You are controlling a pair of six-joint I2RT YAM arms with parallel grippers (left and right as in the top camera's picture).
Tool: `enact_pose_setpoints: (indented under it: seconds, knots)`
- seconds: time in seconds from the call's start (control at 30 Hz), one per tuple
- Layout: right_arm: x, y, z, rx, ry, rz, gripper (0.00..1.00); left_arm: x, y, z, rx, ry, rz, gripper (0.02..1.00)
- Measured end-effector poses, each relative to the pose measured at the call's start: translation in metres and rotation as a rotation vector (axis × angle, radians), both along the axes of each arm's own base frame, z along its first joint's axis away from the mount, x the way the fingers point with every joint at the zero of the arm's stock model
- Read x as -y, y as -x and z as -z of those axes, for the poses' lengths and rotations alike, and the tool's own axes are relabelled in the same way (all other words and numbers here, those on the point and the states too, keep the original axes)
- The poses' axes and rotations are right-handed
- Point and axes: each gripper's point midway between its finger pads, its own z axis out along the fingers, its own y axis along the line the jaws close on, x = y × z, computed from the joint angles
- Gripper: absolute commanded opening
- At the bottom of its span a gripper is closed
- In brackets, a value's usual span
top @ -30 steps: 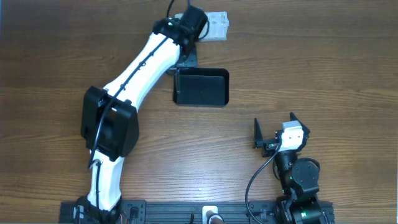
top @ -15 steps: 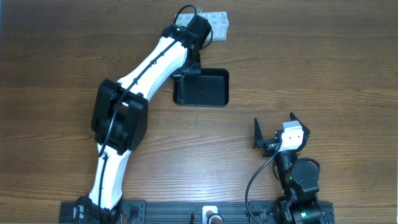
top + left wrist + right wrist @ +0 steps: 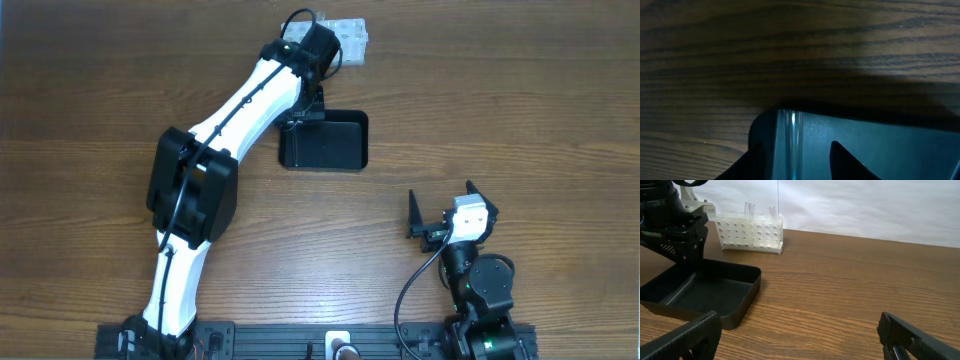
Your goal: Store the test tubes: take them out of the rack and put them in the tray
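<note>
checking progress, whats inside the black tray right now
One clear tube along the tray wall, within the open left gripper. The remaining floor looks bare; the spot beneath that gripper is covered.

One rack [image 3: 749, 234], one tray [image 3: 747, 287], three test tubes [image 3: 792, 145], two arms [image 3: 250, 95]

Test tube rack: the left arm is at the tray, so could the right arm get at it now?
Probably yes: bare table lies between the right end effector and the test tube rack, though the left arm crowds one end.
</note>
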Motion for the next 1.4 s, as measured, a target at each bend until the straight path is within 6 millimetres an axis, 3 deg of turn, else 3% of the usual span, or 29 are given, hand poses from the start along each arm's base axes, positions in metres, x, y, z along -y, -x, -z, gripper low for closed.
enact_pose_setpoints:
  seconds: [0.1, 0.17, 0.27, 0.43, 0.5, 0.57, 0.73, 0.93, 1.2, 1.4]
  knots:
    - [0.0, 0.0, 0.0, 0.0, 0.0, 0.0, 0.991, 0.003, -0.006, -0.006, 0.034, 0.017, 0.0, 0.538]
    - [0.0, 0.0, 0.0, 0.0, 0.001, 0.0, 0.991, 0.006, -0.018, -0.023, 0.111, 0.038, -0.002, 0.59]
    - [0.0, 0.0, 0.0, 0.0, 0.0, 0.0, 0.993, 0.012, -0.045, -0.073, 0.299, 0.089, -0.013, 0.665]
    - [0.0, 0.0, 0.0, 0.0, 0.001, 0.0, 0.991, 0.017, -0.085, -0.187, 0.681, 0.172, 0.005, 0.689]
    - [0.0, 0.0, 0.0, 0.0, 0.0, 0.0, 0.991, 0.017, -0.094, -0.214, 0.777, 0.176, 0.022, 0.695]
    - [0.0, 0.0, 0.0, 0.0, 0.0, 0.0, 0.993, 0.016, -0.101, -0.225, 0.824, 0.168, 0.035, 0.702]
    - [0.0, 0.0, 0.0, 0.0, 0.0, 0.0, 0.991, 0.004, -0.127, -0.219, 0.872, 0.126, 0.089, 0.713]
    - [0.0, 0.0, 0.0, 0.0, 0.0, 0.0, 0.993, -0.004, -0.153, -0.183, 0.838, 0.119, 0.223, 0.717]
    - [0.0, 0.0, 0.0, 0.0, 0.001, 0.0, 0.993, 0.01, -0.16, -0.139, 0.763, 0.164, 0.403, 0.717]
    - [0.0, 0.0, 0.0, 0.0, 0.0, 0.0, 0.993, 0.021, -0.162, -0.131, 0.769, 0.188, 0.463, 0.713]
